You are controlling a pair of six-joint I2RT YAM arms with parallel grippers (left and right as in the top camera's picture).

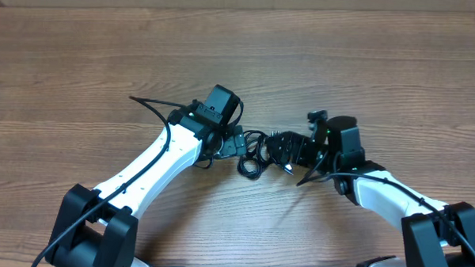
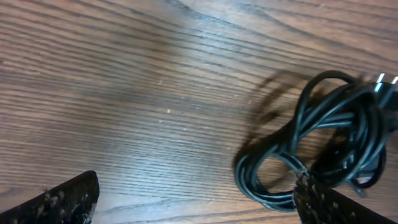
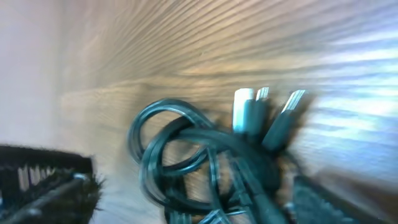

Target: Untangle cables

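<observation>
The right gripper (image 3: 196,186) has its jaws wide apart; the cables (image 3: 224,149) lie in the gap between them, and neither side seems to squeeze them, though this view is blurry; the silver plug ends (image 3: 249,109) stick out on the far side of the bunch, away from the jaws. The left gripper (image 2: 196,199) has its jaws wide apart too; between them there is mostly bare table (image 2: 124,93), and the bunch sits off to the right, just by one finger. From above, the bunch is a small dark clump in the middle of the table, between the two grippers; it is a bit longer from left to right than from near to far. I think the right arm is the nearer one; it only has to close, while the left one must first slide right to get a loop.
</observation>
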